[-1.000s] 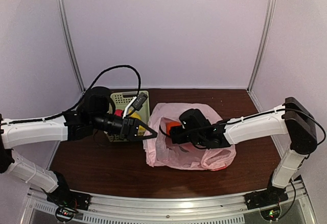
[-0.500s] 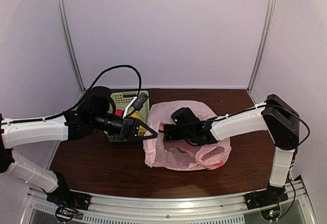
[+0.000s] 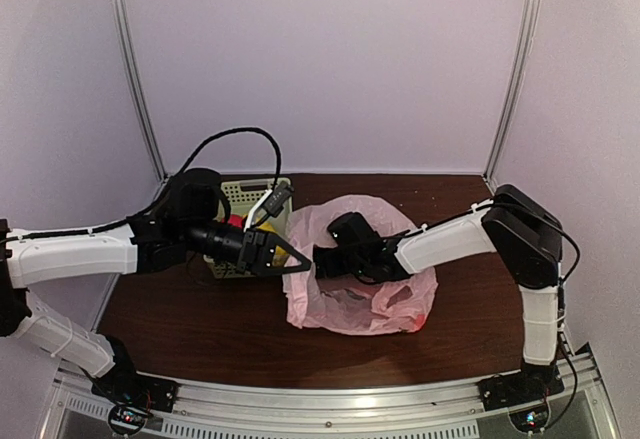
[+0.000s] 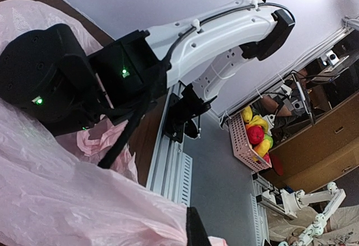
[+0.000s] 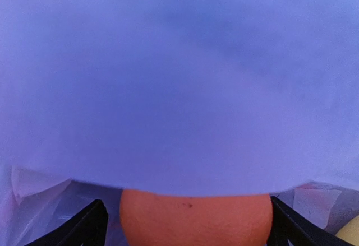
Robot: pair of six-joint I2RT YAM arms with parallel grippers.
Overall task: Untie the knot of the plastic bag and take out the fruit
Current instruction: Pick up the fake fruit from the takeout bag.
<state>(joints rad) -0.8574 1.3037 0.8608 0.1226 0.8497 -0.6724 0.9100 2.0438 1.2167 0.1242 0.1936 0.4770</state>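
The pink plastic bag (image 3: pixel 380 304) lies open in the middle of the table. My left gripper (image 3: pixel 296 259) is shut on the bag's left edge and holds it up; in the left wrist view the pink film (image 4: pixel 67 201) bunches against my one visible finger (image 4: pixel 193 232). My right gripper (image 3: pixel 325 259) reaches in at the bag's mouth. In the right wrist view it is wide open and closing on an orange fruit (image 5: pixel 196 218) between both fingers (image 5: pixel 90 226), with bag film overhead. A yellow fruit (image 5: pixel 350 232) shows at the lower right.
The pale green slotted basket (image 3: pixel 240 196) stands behind my left gripper, holding a red fruit (image 3: pixel 233 222) and a yellow one (image 3: pixel 262 227). White frame posts stand at the back corners. The right arm's black wrist (image 4: pixel 50 83) shows in the upper left of the left wrist view.
My right arm has shifted left toward the bag's mouth and its elbow has risen. The orange fruit, seen in the top view a second ago, is now hidden. The left arm has barely moved.
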